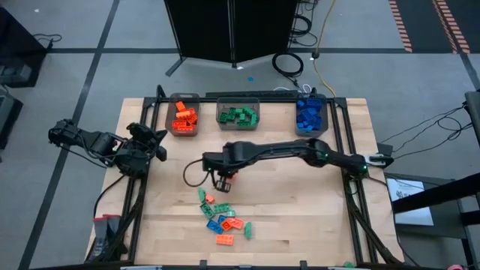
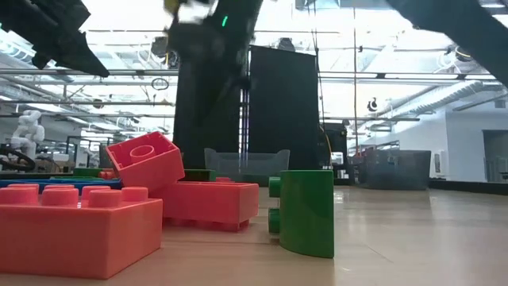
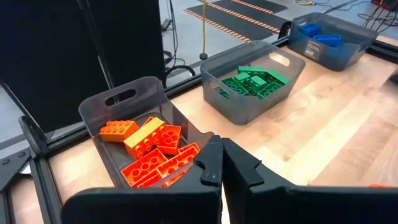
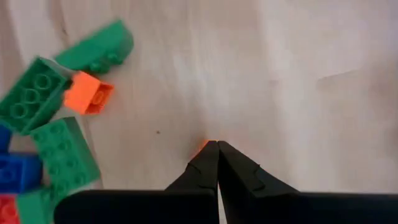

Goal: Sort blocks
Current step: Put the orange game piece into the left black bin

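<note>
sorting under way on the wooden desk (image 1: 300, 217): the right hand (image 1: 223, 182) hangs over bare wood with its fingers pressed together, a sliver of orange showing at their tips in its own wrist view, which is an orange block (image 4: 202, 145) lying on the desk beyond the empty fingers. just beside and below that hand lies the loose pile of blocks (image 1: 223, 219) in green, orange and blue, none touching the fingers. well beyond the hand, along the far edge of the desk, stand three grey bins: the orange bin (image 1: 183, 115), the green bin (image 1: 238, 115) and the blue bin (image 1: 309, 115), each already holding blocks of its own colour. the left hand (image 1: 157, 144) waits near the orange bin, fingers closed on nothing.

with nothing held yet, the step in hand appears to be the approach to a block; if it is an orange one, the carry comes next. done well, that means lifting clear of the pile so nothing is dragged along, travelling to a point squarely above the orange bin's opening, keeping wide of the waiting left arm parked beside it, and releasing low inside the walls so the block does not bounce out.
</note>
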